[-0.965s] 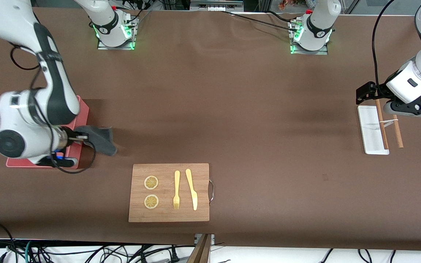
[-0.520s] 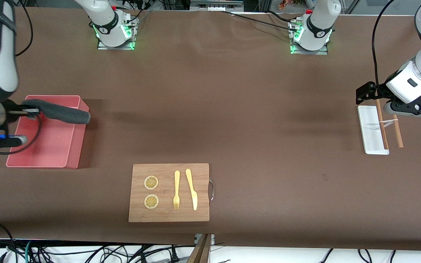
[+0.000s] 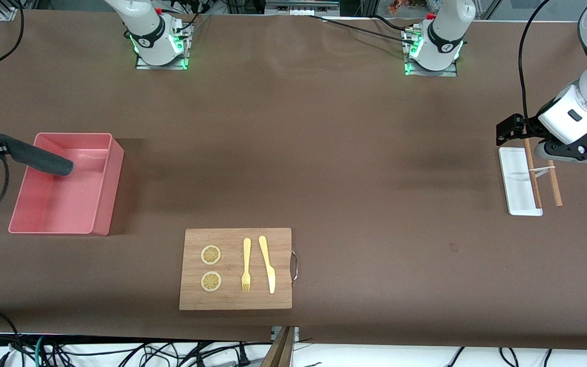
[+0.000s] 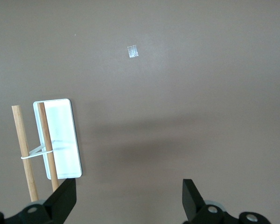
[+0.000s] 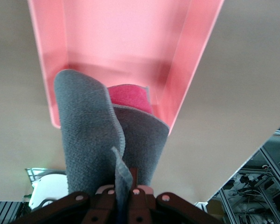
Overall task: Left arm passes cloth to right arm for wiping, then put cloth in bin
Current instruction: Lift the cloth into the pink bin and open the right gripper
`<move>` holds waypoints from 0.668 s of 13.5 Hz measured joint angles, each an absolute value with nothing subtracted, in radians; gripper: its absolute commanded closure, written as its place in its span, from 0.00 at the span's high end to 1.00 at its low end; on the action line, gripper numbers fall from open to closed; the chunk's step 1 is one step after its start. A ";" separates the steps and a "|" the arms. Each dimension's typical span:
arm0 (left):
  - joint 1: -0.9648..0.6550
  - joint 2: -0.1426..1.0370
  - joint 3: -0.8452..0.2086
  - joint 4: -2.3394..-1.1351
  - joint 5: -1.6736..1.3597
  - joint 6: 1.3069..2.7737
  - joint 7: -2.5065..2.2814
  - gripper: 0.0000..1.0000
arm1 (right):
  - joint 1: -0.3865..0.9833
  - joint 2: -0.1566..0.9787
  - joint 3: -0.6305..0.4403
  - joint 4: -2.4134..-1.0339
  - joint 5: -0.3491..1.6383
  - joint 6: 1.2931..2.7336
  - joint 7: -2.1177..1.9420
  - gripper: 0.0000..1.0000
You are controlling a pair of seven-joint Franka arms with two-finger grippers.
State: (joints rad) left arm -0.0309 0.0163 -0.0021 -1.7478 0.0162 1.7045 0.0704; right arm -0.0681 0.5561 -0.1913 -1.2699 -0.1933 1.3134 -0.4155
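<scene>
Right tool (image 5: 123, 190): fingers pinched tight on one edge of cloth (image 5: 98, 130), tool over rim of bin (image 5: 186, 70) at right arm's end of surface.

Cloth: hangs from tool in loose fold, free end draped out over bin interior. Judged light, soft, floppy, no stiffness; edge pinch enough, should drop straight on release.

Left tool (image 4: 126, 198): fingers spread wide, empty, waits over surface (image 4: 200, 70) just beside white tray (image 4: 60, 140) and wooden sticks (image 4: 25, 149).
</scene>
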 measured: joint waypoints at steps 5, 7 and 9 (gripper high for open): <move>-0.031 0.016 -0.002 -1.748 0.016 1.704 0.070 1.00 | -0.071 0.612 -0.202 -1.477 -0.174 1.584 -0.415 0.00; -0.031 0.016 -0.002 -1.748 0.016 1.704 0.070 1.00 | -0.073 0.630 -0.208 -1.545 -0.151 1.701 -0.415 0.49; -0.031 0.016 -0.002 -1.748 0.016 1.704 0.070 1.00 | -0.074 0.642 -0.209 -1.602 -0.120 1.807 -0.414 1.00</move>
